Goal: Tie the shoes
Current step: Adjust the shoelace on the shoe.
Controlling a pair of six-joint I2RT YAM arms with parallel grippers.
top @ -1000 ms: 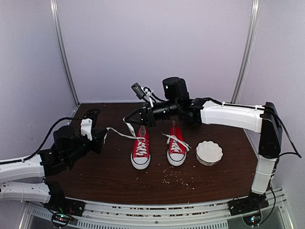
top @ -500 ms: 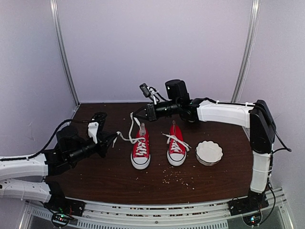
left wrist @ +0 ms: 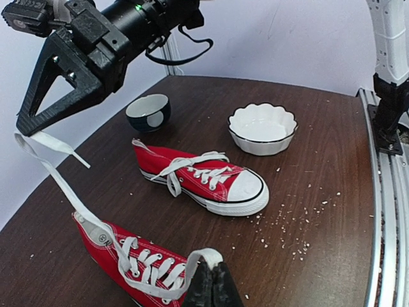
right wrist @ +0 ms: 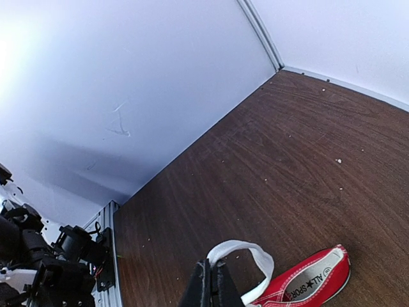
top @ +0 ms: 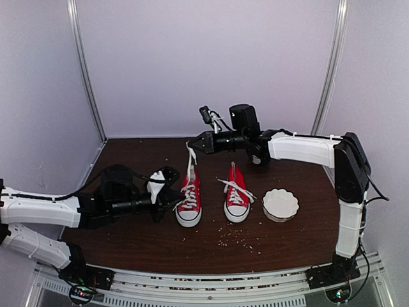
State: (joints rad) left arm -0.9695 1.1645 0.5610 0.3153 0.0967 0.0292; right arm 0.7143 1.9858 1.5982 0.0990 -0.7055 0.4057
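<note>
Two red shoes with white toe caps stand side by side mid-table: the left shoe (top: 188, 202) (left wrist: 121, 259) and the right shoe (top: 236, 199) (left wrist: 208, 180). My left gripper (top: 174, 198) (left wrist: 213, 270) is shut on one white lace end (left wrist: 206, 256) of the left shoe, low beside its toe. My right gripper (top: 192, 144) (right wrist: 215, 267) is shut on the other lace end (top: 190, 167) (right wrist: 248, 248), held up above and behind the left shoe's heel (right wrist: 310, 276). The right shoe's laces lie loose across its top.
A white scalloped bowl (top: 280, 204) (left wrist: 263, 128) sits right of the shoes. A dark cup (left wrist: 147, 112) stands behind them. Crumbs (top: 239, 238) are scattered in front of the shoes. Grey walls close the back and sides.
My left arm has swung right, carrying its lace end from the table's left to the left shoe's toe. My right gripper has moved right and up, drawing its lace upright.
</note>
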